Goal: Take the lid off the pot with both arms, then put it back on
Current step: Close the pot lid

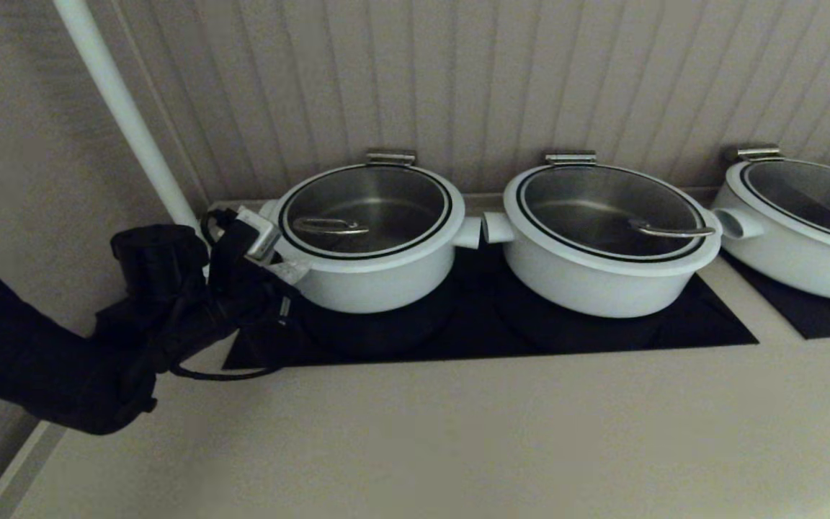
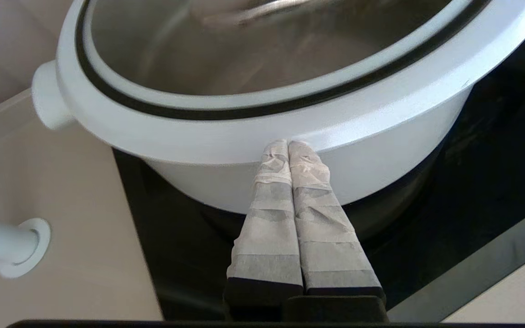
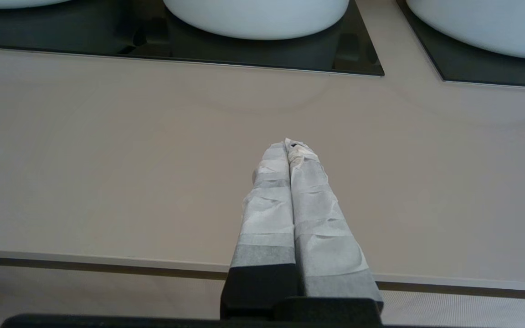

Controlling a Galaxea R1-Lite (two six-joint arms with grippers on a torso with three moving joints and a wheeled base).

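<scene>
The pot [image 1: 379,281], white with straight sides, stands at the left end of the black cooktop. The lid [image 1: 364,209] lies shut on it, clear glass with a black ring and a steel loop handle [image 1: 330,226]. My left gripper [image 1: 298,270] is at the pot's near-left side. In the left wrist view the left gripper [image 2: 288,143] is shut and empty, its taped tips touching the white rim just above the pot's wall [image 2: 381,155], below the lid [image 2: 244,54]. My right gripper [image 3: 288,145] is shut and empty over the bare counter, out of the head view.
A wider tapered pot [image 1: 602,281] with its own lid stands right of the stub handles, and a third pot [image 1: 797,252] at the far right. A white pole [image 1: 127,115] rises behind my left arm. The beige counter [image 1: 458,432] stretches in front of the cooktop [image 1: 674,324].
</scene>
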